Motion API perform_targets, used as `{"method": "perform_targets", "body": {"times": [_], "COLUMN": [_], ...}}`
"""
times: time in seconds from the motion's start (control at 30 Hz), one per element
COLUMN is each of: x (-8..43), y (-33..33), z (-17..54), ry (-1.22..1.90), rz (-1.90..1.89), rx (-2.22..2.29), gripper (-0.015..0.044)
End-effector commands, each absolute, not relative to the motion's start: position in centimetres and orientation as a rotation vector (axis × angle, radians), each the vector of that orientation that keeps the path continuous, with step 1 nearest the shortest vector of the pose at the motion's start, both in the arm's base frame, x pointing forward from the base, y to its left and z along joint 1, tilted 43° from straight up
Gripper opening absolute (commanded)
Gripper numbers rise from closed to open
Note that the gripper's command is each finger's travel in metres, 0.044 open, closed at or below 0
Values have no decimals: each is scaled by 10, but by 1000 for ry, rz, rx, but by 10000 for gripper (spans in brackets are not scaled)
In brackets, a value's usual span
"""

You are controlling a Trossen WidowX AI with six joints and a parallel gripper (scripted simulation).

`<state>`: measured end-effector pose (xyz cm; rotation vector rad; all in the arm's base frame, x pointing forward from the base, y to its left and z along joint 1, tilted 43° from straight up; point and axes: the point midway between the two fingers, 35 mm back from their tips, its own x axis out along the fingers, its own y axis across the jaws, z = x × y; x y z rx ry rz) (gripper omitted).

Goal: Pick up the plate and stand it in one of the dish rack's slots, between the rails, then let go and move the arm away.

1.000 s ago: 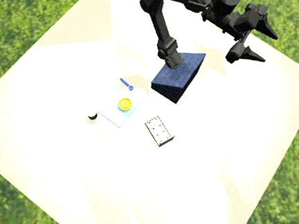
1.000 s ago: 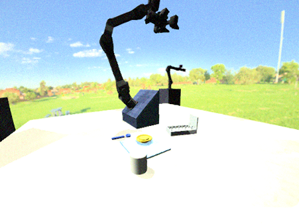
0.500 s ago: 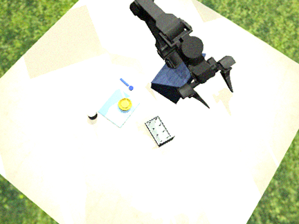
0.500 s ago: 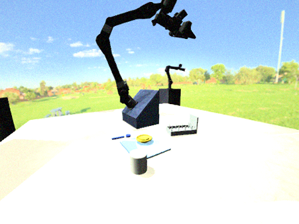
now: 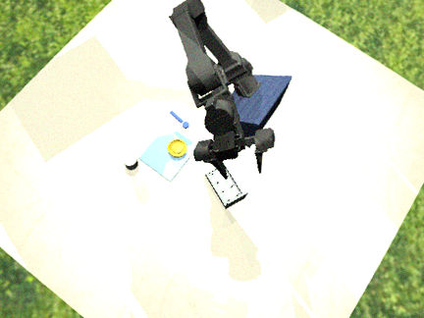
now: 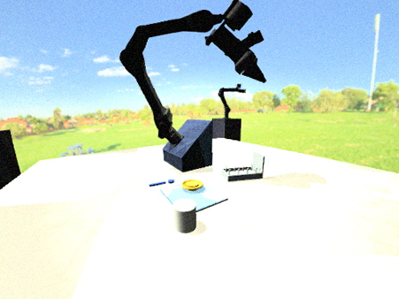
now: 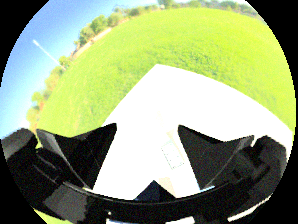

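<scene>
With its gripper wide and holding nothing, high above the table, the arm should descend toward the yellow plate lying flat on the pale blue mat, beside the dish rack, and straddle its rim.

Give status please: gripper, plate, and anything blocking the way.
Gripper open, empty, high above table. Plate flat on blue mat, untouched. Dish rack empty. Nothing blocking the plate.

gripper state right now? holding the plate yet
gripper: open, holding nothing, high above the table; the yellow plate lies flat on the light blue mat.
</scene>
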<state>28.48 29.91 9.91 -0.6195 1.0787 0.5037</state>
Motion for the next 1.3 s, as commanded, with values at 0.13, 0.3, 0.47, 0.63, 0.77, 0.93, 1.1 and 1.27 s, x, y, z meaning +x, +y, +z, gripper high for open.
{"method": "perform_targets", "body": {"times": [0.13,0.3,0.47,0.63,0.77,0.93,1.1,1.27], "x": [316,325,324,316,303,281,281,283], "y": [208,150,93,38,-2,-38,-39,-44], "z": [83,76,71,67,66,68,67,61], "ry": [1165,1220,1276,1335,1383,1426,1426,1426], "rz": [216,41,-127,-291,-416,-519,-519,-519], "rx": [-622,-624,-627,-632,-637,-643,-643,-642], "gripper": [400,400,400,400,400,400,400,400]}}
